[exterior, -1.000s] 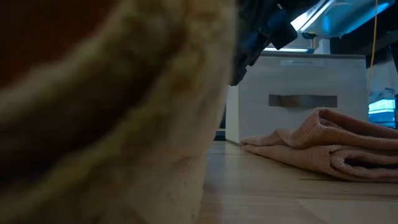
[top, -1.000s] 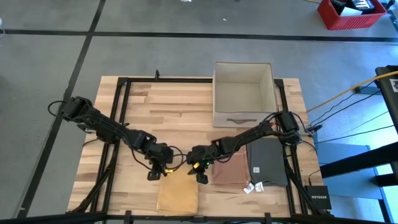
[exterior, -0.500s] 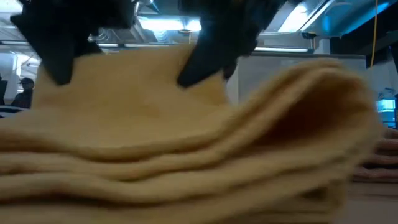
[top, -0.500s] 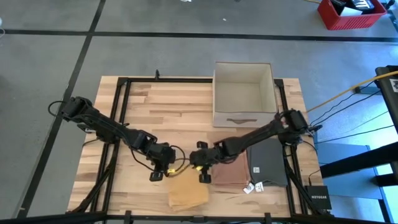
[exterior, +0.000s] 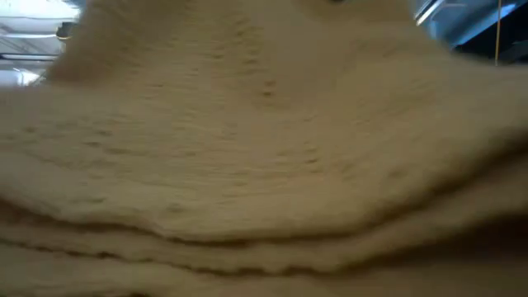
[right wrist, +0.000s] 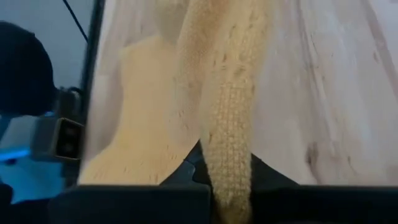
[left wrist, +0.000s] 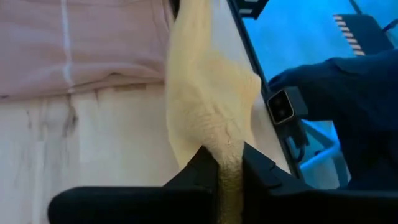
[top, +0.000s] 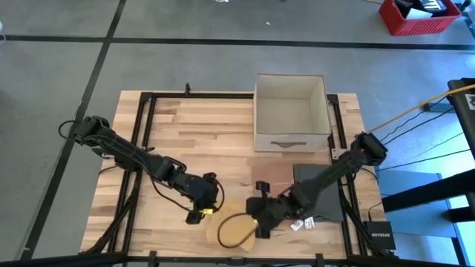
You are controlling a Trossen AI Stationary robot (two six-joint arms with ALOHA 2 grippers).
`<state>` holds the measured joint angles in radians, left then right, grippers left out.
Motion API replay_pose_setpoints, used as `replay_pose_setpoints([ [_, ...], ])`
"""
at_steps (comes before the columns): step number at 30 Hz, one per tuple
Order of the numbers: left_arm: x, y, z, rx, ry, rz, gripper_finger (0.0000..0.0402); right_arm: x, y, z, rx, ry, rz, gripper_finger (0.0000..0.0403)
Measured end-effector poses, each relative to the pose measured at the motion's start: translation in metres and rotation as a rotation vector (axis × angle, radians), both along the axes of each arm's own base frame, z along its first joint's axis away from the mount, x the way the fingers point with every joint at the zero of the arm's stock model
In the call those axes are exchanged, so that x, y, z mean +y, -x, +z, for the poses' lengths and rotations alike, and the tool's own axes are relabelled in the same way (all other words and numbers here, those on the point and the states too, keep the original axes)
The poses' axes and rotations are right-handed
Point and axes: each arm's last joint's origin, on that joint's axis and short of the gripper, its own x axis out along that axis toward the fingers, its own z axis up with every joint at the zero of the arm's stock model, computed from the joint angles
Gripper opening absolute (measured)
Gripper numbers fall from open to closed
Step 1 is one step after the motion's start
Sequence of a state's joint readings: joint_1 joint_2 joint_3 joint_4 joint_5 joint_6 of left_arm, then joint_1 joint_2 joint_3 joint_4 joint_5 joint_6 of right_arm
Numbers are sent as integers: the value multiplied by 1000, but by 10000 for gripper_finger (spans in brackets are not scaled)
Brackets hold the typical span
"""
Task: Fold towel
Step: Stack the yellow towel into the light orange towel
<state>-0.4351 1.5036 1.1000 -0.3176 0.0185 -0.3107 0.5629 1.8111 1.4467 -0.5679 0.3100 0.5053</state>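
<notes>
A yellow towel [top: 234, 231] is bunched up near the table's front edge, between my two grippers. It fills the low view [exterior: 264, 148], where several stacked layers show. My left gripper [top: 200, 215] is at its left end and my right gripper [top: 260, 225] at its right end, each shut on the cloth. A folded pink towel [top: 271, 176] lies just beyond, partly hidden by my right arm. My left gripper pinches a thick bunched edge of the yellow towel [left wrist: 227, 167] between its two fingers, slanting down from the table's left. The cloth runs away from the fingers as a narrow gathered strip. My right gripper pinches a rolled, thick edge of the towel [right wrist: 227, 149] between its two fingers, slanting down from the table's right. The cloth stretches away from the fingers and widens farther off.
An open white box [top: 291, 111] stands at the back right. A dark grey folded cloth [top: 320, 194] lies right of the pink towel, with small white tags [top: 304, 222] by its front corner. Bare wood [top: 200, 126] lies at the back left.
Both grippers have risen and gone toward the table's right edge. The yellow towel, which lay partly raised by the front edge, has been turned about, drawn up and bunched between them.
</notes>
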Motion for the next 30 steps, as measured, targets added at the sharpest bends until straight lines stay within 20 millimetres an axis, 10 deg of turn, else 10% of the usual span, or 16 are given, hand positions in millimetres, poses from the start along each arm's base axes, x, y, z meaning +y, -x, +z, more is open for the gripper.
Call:
replay_pose_setpoints([
  [30, -15, -97, 3, -248, 15, -49, 31, -5, 109, 89, 64, -269, -144, 15],
])
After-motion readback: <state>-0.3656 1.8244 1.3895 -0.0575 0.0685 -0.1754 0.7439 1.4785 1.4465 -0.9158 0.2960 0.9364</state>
